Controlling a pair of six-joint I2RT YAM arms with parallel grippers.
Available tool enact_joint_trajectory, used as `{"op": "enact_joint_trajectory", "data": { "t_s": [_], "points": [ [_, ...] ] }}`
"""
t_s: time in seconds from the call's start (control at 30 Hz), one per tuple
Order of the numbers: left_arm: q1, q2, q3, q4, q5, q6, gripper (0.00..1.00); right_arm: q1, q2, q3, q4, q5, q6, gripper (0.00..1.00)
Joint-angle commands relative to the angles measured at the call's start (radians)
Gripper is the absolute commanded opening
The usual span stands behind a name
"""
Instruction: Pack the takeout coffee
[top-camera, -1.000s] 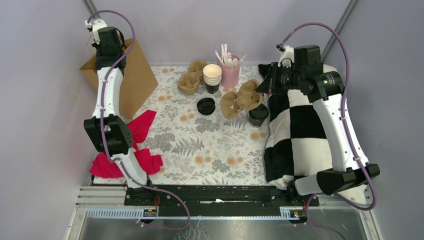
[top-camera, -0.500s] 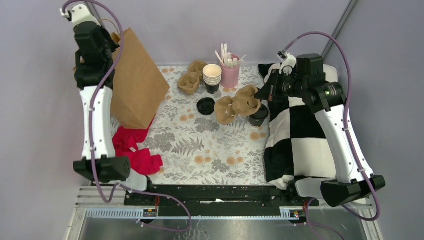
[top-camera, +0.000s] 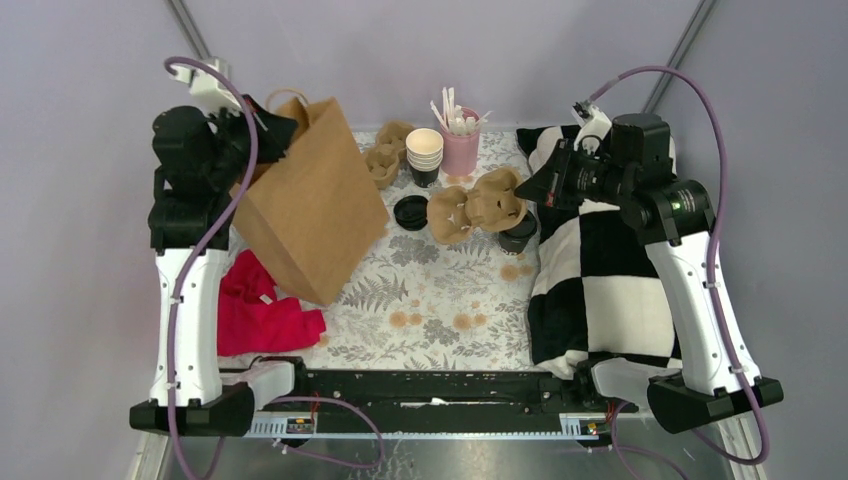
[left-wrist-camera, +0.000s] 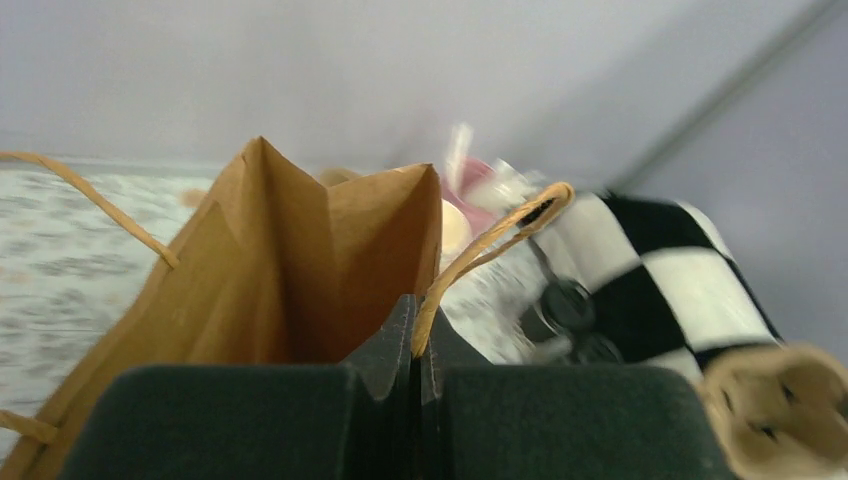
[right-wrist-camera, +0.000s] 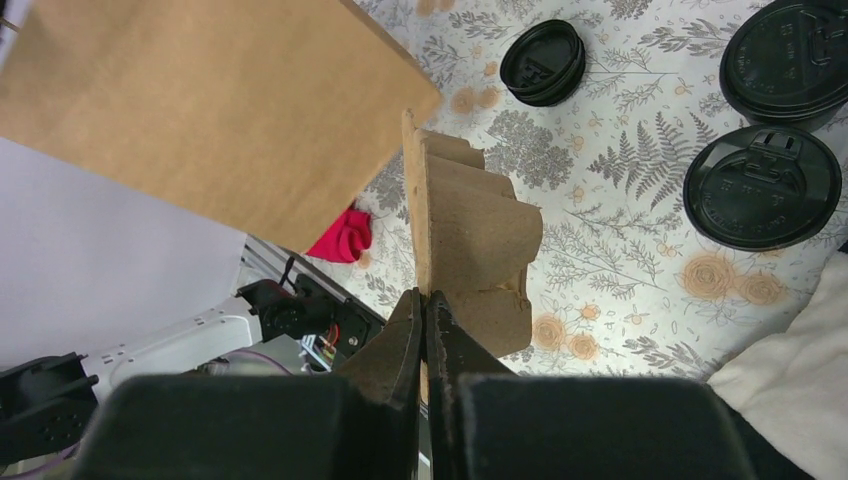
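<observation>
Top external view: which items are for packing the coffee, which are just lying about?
Job: lidded black paper cup, brown paper bag, lifted brown cardboard carrier.
Lying about: red cloth, checkered cloth, pink stirrer cup, lidless cup stack, loose black lids.

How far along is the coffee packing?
Done: two coffee cups are lidded. In hand: left end effector holds the paper bag, right end effector grips the cup carrier. Left: cups not yet in the carrier, carrier not yet in the bag.
</observation>
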Motion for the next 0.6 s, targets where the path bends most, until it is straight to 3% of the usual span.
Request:
{"op": "enact_joint_trajectory", "data": {
  "t_s": [0.0, 0.33, 0.57],
  "points": [
    [-0.074, -0.058, -0.101, 0.090, 0.293, -0.051, 0.00, 0.005, -0.062, 0.012, -0.016, 0.022, 0.033, 0.00],
    [-0.358, -0.101, -0.284, 0.261, 0.428, -0.020, 0.00, 0.005, -0.098, 0.120, -0.095, 0.183, 0.112, 0.00],
    [-0.496, -0.129, -0.393, 0.339, 0.419, 0.053, 0.00, 0.005, -0.103, 0.213, -0.130, 0.222, 0.138, 0.00]
  ]
}}
